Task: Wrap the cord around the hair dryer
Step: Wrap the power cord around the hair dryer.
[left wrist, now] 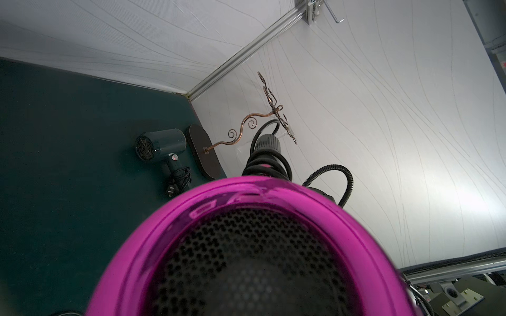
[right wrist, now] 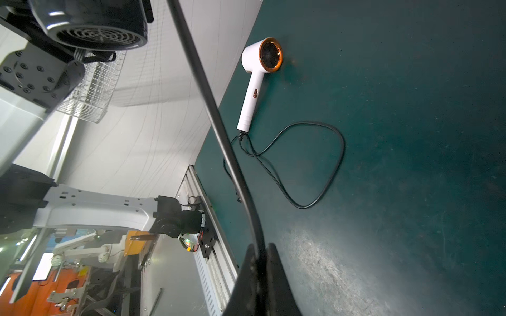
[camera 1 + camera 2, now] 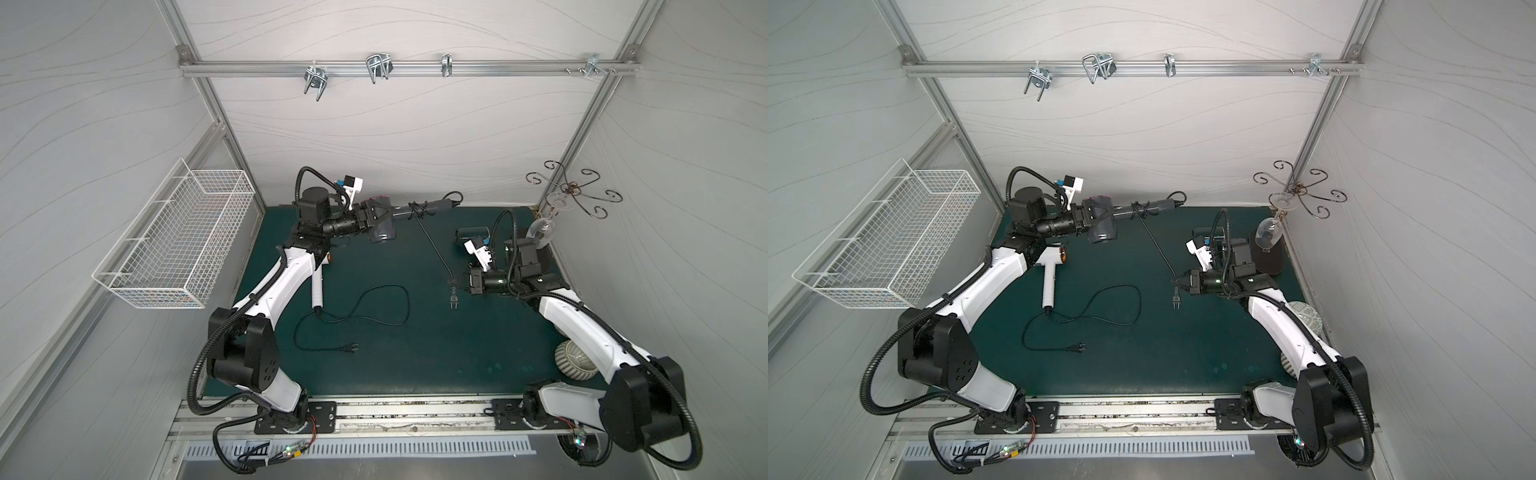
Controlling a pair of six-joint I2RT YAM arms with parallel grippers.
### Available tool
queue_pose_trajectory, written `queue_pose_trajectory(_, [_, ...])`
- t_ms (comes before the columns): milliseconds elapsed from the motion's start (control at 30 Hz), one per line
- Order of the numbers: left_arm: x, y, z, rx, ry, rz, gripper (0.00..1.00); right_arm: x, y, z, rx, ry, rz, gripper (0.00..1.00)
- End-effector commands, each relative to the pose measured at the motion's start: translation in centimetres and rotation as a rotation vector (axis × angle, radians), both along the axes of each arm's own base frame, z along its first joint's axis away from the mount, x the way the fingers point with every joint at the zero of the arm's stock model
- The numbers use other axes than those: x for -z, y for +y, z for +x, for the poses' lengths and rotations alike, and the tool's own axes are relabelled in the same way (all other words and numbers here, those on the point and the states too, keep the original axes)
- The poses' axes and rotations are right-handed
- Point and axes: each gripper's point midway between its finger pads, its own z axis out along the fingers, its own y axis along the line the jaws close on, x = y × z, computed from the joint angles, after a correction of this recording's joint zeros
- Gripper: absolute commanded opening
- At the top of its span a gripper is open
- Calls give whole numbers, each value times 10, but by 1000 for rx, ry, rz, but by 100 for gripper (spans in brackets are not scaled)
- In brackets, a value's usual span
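My left gripper (image 3: 376, 218) (image 3: 1096, 216) is shut on the head of a grey hair dryer (image 3: 384, 232) (image 3: 1102, 233) and holds it above the back of the table. The dryer's magenta rear ring (image 1: 273, 191) fills the left wrist view and hides the jaws. The black cord (image 3: 434, 245) (image 3: 1156, 245) is coiled a few turns round the handle (image 1: 267, 164), then runs taut down to my right gripper (image 3: 453, 283) (image 3: 1175, 283). That gripper is shut on the cord (image 2: 208, 95) near its end. The plug (image 3: 453, 301) (image 3: 1176, 302) hangs just below it.
A white hair dryer (image 3: 318, 286) (image 2: 260, 71) lies on the green mat with its cord looped loosely (image 3: 365, 316). A dark green hair dryer (image 3: 471, 235) (image 1: 161, 145) sits at the back right, beside a glass stand (image 3: 573, 191). A wire basket (image 3: 174, 241) hangs on the left wall.
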Motion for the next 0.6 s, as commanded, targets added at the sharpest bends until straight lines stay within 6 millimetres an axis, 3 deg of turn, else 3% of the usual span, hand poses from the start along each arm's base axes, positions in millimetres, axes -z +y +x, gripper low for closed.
queue_pose_trajectory(0, [-73, 17, 4, -78, -254, -55, 0, 4, -1, -10, -17, 56, 9, 2])
queue_pose_trajectory(167, [-60, 19, 8, -98, -237, 2, 0, 1, -2, -23, -37, 41, -46, 0])
queue_pose_trajectory(567, [13, 18, 13, -87, -153, 259, 0, -28, 22, -110, -301, -86, -344, 0])
